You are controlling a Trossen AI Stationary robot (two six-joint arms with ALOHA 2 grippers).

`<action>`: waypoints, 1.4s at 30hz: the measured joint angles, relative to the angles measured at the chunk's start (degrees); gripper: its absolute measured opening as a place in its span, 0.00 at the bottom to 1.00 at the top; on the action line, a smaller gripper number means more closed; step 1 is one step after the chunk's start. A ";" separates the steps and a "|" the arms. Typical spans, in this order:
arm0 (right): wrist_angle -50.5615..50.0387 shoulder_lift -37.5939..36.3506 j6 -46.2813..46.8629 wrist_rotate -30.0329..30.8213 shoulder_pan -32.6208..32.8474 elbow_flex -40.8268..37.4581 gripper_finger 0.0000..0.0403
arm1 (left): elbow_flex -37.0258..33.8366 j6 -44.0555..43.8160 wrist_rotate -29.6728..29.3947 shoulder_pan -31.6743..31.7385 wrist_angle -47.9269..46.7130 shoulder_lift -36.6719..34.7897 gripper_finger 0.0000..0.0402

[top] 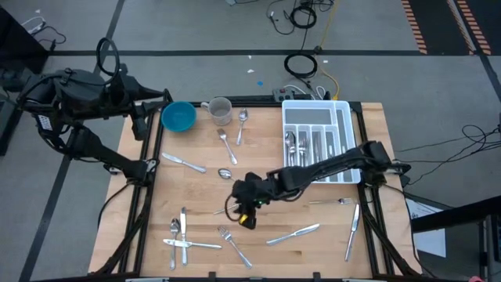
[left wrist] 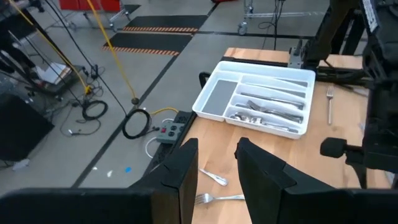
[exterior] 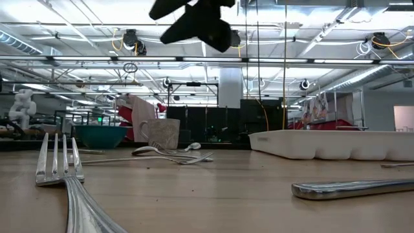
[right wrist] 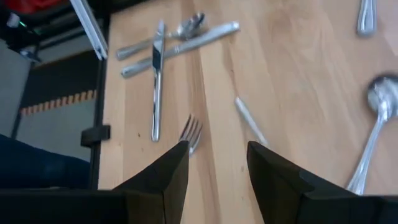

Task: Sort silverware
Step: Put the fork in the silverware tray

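Note:
Silverware lies scattered on the wooden table: a spoon (top: 225, 173), a fork (top: 235, 244), knives (top: 293, 233) (top: 352, 221) and a crossed cluster (top: 182, 235) near the front left. More pieces lie in the white tray (top: 316, 104). My right gripper (top: 247, 219) hangs open above the table's middle front, clear of the wood, its fingers (right wrist: 168, 171) pointing down at a slant. A fork's tines (right wrist: 191, 132) show just past them. My left gripper (top: 160, 100) waits open, high at the far left beside the blue bowl (top: 178, 117), with nothing between its fingers (left wrist: 186, 168).
A grey mug (top: 220, 110) stands next to the bowl, with a spoon and a fork (top: 242, 119) (top: 226, 144) lying beside it. A knife (top: 184, 163) rests near the left edge and a fork (top: 333, 201) near the right. Black frame rails run along both table sides. Scattered cutlery lies around the right gripper.

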 joint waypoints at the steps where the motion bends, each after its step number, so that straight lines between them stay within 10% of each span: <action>1: -0.99 0.03 0.97 0.66 0.55 0.00 0.39 | 0.00 -0.79 0.38 0.01 0.00 0.00 0.29; 42: 17.24 19.08 20.20 16.37 12.17 -0.02 0.39 | 0.00 -0.90 1.41 0.01 0.01 1.22 0.29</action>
